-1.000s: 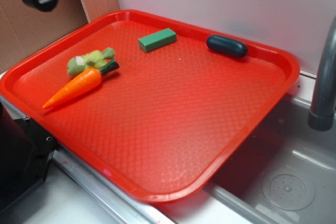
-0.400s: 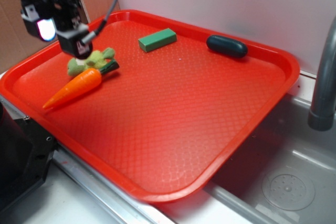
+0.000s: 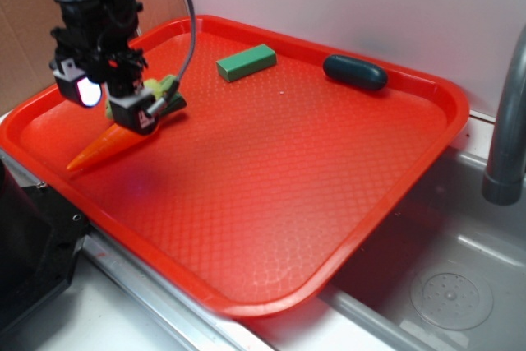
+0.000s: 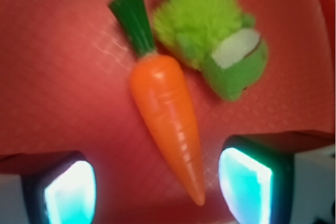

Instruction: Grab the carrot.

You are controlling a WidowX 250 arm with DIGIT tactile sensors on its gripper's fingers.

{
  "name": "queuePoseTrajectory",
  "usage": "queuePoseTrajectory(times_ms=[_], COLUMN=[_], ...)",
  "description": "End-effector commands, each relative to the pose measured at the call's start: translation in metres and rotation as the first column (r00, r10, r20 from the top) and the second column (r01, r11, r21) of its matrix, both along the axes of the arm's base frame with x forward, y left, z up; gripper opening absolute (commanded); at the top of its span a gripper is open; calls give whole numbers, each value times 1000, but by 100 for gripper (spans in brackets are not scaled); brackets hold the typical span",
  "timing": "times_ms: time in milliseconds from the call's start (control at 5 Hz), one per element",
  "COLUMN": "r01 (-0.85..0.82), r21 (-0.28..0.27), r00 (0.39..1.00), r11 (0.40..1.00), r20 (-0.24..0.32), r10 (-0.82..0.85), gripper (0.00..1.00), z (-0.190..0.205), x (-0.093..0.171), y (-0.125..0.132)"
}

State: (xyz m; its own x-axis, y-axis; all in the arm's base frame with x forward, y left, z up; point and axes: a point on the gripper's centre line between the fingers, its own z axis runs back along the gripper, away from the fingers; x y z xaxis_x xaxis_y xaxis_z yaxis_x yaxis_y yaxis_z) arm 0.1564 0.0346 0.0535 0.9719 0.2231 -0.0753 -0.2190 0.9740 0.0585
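Over the red tray's [image 3: 427, 96] near-left corner, I am hovering my end effector [image 4: 157, 190], fingers spread, straddling the carrot [image 4: 165, 124] lying flat, its tip pointing between them, beside a plush toy [image 4: 210, 35].

A glossy orange carrot [image 4: 167, 119] with a dark green stem lies on a bright red tray [image 3: 271, 203] embossed with a fine diamond grid. At the carrot's 1 o'clock in the wrist view sits a fuzzy lime-green plush toy [image 4: 210, 32] bearing a pale cream patch. A flat green block [image 3: 246, 62] and a dark teal oval [image 3: 355, 72] rest at the tray's far side. The black tool [image 4: 157, 192] shows glowing cyan-white pads [image 4: 69, 195].
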Motion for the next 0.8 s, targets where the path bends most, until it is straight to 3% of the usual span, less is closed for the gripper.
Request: queuePoseTrajectory(times_ms=[0, 200, 400, 600], r01=[-12, -52, -81, -5], r21=[18, 22, 2, 0], r00=[999, 997, 995, 999], r11=[1000, 998, 997, 1000], r20=[-39, -48, -52, -50], r10=[12, 53, 81, 5], gripper=[100, 0, 0, 0], z=[-33, -37, -32, -13], x=[3, 1, -2, 0], y=[4, 2, 2, -2])
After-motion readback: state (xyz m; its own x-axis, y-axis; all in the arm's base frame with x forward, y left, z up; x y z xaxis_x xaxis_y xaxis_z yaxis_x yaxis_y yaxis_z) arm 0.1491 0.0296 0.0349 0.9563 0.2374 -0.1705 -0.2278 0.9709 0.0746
